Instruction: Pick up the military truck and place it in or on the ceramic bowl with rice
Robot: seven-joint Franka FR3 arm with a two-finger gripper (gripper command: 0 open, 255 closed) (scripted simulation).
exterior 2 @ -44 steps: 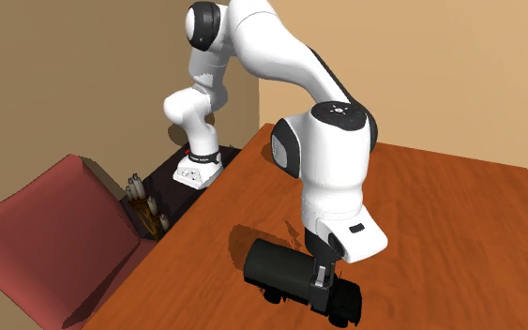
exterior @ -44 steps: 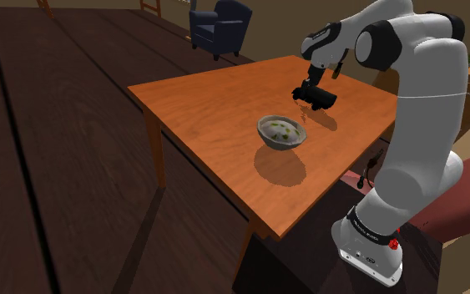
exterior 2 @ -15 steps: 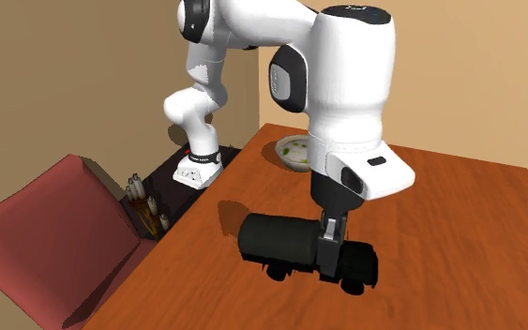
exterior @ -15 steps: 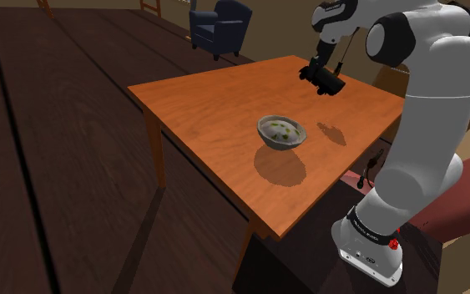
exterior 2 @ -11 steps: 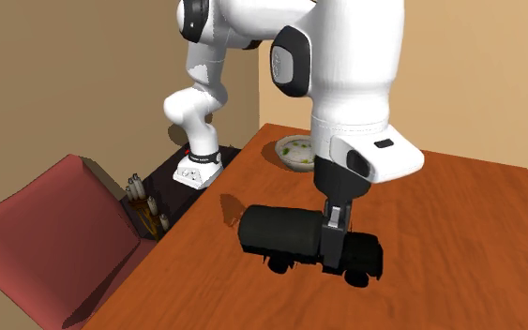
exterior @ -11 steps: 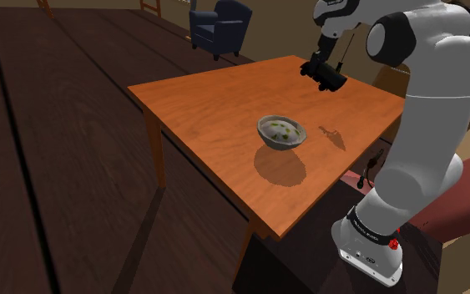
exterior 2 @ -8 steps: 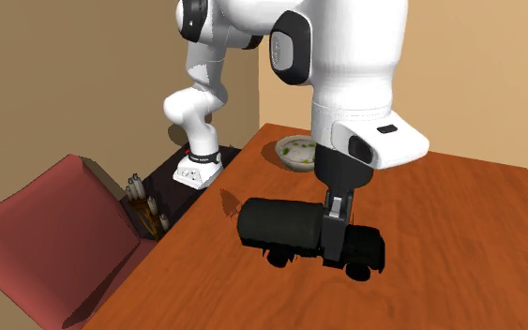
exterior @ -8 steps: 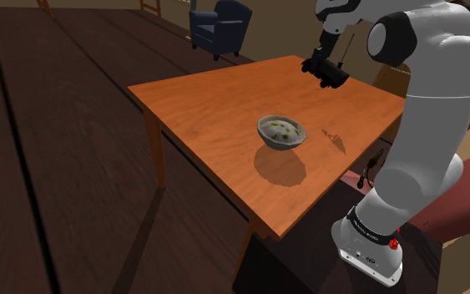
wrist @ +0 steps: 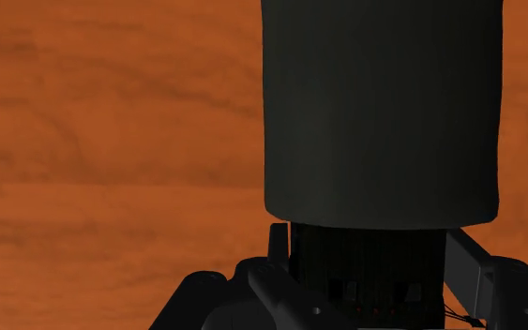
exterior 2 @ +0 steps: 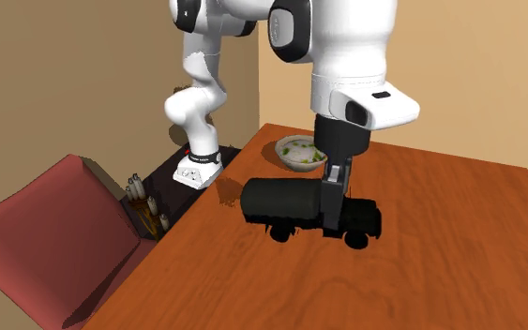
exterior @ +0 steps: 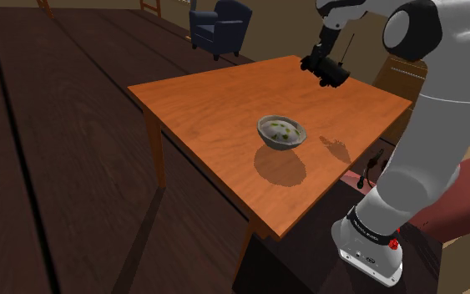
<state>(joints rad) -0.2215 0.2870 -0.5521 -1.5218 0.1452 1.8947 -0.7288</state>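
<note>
Where the wrist view looks down, the fingers (wrist: 468, 267) pinch the dark truck (wrist: 379, 112) from both sides, with bare orange tabletop (wrist: 112, 141) beneath. Side on, the second exterior view adds the truck's wheels hanging clear of the tabletop, the bowl (exterior 2: 296, 153) with pale and green contents at the truck's 12 o'clock, and a red chair (exterior 2: 55, 225) at its 9 o'clock. From the shoulder view the truck is aloft at the bowl's 1 o'clock, its shadow (exterior: 335, 149) on the tabletop at the bowl's 3 o'clock and a blue armchair (exterior: 220, 25) far beyond.
</note>
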